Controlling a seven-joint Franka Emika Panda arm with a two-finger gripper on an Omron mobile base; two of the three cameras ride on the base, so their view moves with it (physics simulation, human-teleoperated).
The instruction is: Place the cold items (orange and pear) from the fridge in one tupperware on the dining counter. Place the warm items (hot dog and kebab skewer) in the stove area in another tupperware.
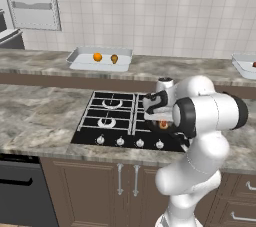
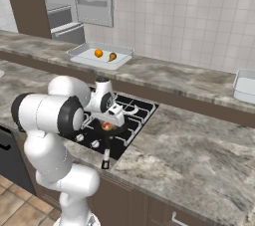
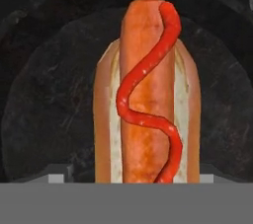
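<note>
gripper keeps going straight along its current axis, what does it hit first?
Most likely the hot dog, which lies dead ahead in the dark pan in the hand view. The gripper is already low over it.

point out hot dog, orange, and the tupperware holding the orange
hot dog (image 3: pixel 147 99): hand view, on the sausage's middle, beside the ketchup line.
orange (image 1: pixel 97 57): left base view, on the fruit's centre.
tupperware (image 1: pixel 80 62): left base view, on its front left rim, on the back counter.
</note>
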